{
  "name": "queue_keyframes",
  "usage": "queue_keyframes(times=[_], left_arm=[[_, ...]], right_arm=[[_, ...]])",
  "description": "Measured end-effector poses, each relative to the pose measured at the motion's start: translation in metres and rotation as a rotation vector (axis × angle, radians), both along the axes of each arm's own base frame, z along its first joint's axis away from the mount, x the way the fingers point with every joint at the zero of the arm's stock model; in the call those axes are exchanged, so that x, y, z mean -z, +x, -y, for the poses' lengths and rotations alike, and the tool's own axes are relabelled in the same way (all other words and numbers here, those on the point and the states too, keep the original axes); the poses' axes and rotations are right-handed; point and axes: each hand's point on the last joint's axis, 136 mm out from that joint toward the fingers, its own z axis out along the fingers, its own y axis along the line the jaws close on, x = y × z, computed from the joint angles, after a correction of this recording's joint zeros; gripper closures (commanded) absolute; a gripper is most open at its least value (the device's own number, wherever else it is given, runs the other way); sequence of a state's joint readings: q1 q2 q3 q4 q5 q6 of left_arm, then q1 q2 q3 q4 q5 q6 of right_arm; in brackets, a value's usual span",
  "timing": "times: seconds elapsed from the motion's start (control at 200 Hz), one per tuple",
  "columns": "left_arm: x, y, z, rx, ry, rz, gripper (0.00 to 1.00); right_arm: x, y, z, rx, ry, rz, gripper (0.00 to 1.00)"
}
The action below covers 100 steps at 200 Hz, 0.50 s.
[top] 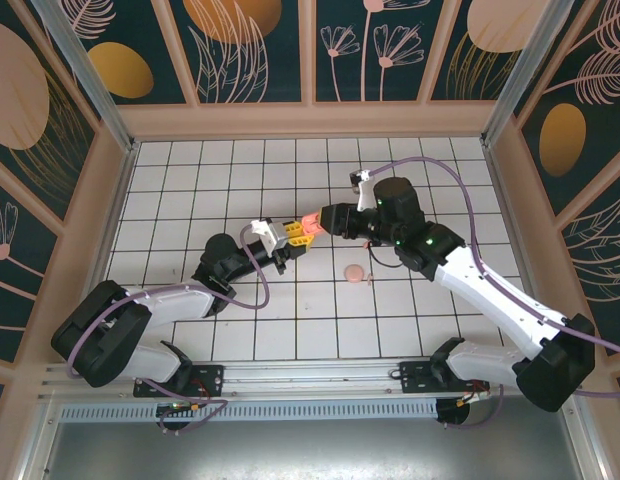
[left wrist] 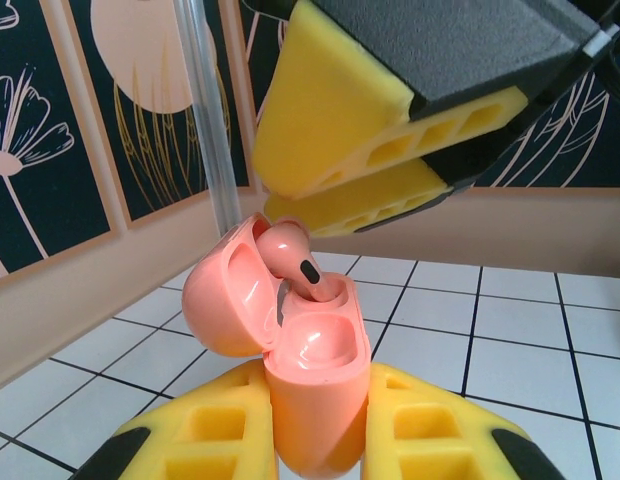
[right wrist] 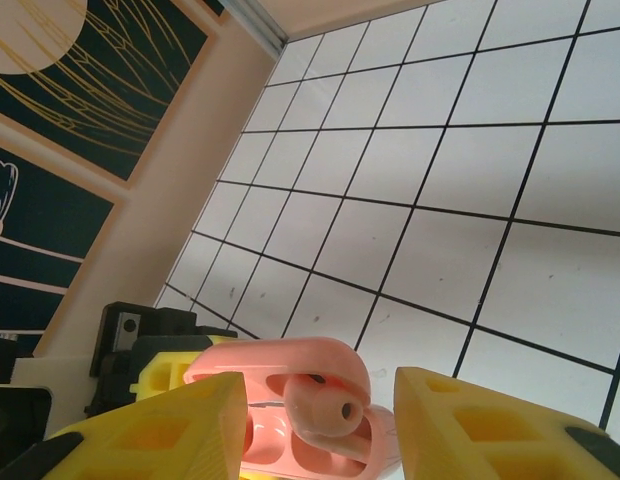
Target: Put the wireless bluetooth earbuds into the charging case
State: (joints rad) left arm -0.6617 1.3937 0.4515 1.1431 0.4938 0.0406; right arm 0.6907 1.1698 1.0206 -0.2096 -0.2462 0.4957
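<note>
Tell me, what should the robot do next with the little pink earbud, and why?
Probably nudge the earbud gently down with the right gripper. It leans half out of its socket in the open charging case, which the left gripper clamps.

Your left arm (top: 160, 305) and right arm (top: 490, 290) are white with black joints, and their black bases sit on the metal rail (top: 310, 384). A purple cable (top: 263, 281) loops along each. Your fingers (left wrist: 195, 440) are yellow blocks with square holes.
</note>
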Motion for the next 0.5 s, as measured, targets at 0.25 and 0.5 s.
queue_keyframes(times=[0.25,0.5], left_arm=[[0.001,0.000,0.000,0.003,0.003,-0.003,0.88],[0.001,0.000,0.000,0.003,0.003,-0.004,0.88]], right_arm=[[0.014,0.002,0.003,0.001,-0.010,-0.029,0.58],[0.013,0.003,0.003,0.000,0.005,-0.029,0.63]])
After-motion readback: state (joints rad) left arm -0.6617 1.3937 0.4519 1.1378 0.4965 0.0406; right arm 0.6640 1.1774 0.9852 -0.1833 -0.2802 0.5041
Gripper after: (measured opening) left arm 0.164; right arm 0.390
